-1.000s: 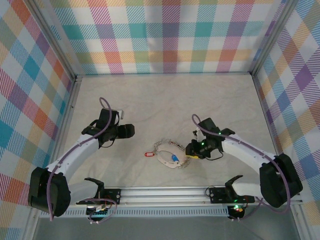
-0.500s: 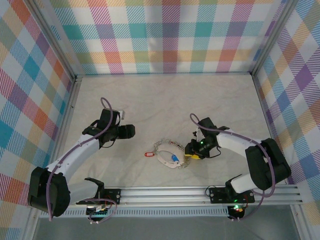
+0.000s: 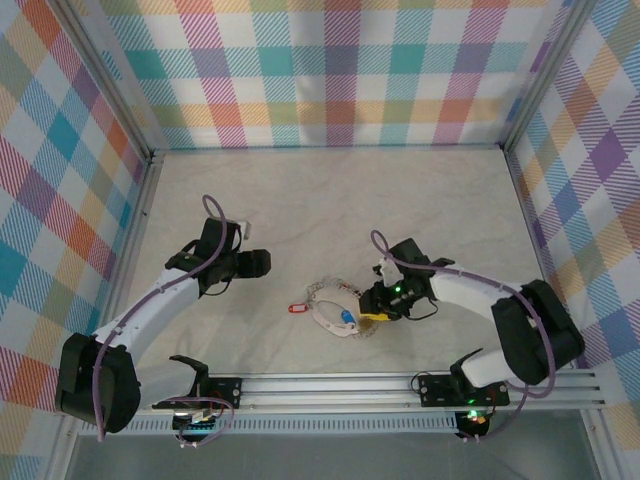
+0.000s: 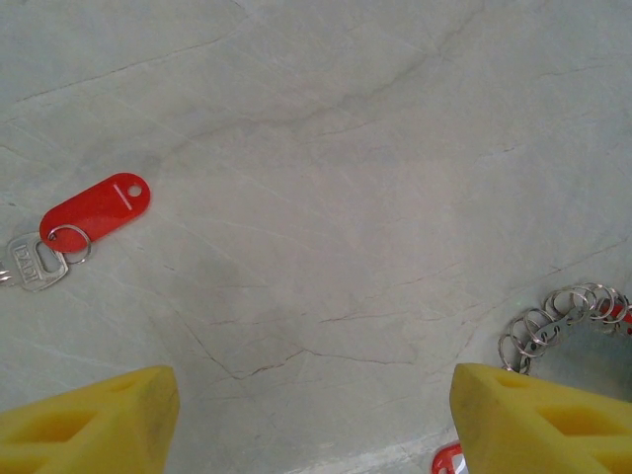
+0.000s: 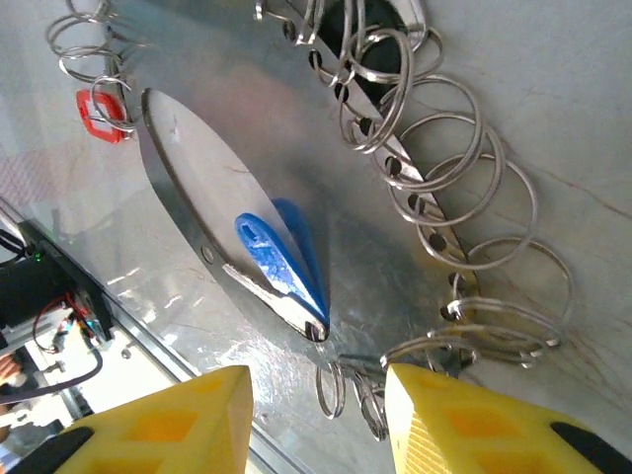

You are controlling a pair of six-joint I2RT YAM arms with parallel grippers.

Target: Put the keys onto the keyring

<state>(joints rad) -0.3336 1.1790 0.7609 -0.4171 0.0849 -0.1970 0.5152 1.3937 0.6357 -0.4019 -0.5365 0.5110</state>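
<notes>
- Now the keyring point(image 5: 197, 188) lies flat on the table point(image 4: 346, 148), a blue key point(image 5: 281, 252) resting on it.
- Right hand point(image 5: 316, 415) hovers at the keyring's right edge, fingers parted, gripping nothing.
- Left hand point(image 4: 316, 425), well left of the keyring, gapes empty.
- Red key point(image 4: 96, 205) lies just left of the keyring.

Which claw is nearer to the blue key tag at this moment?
Right. The right claw is close beside the blue key tag, on its right; the left claw is well away toward the table's left side.

Two red keys point(image 4: 94, 207), one blue key point(image 5: 281, 262), one keyring point(image 5: 413, 201).
</notes>
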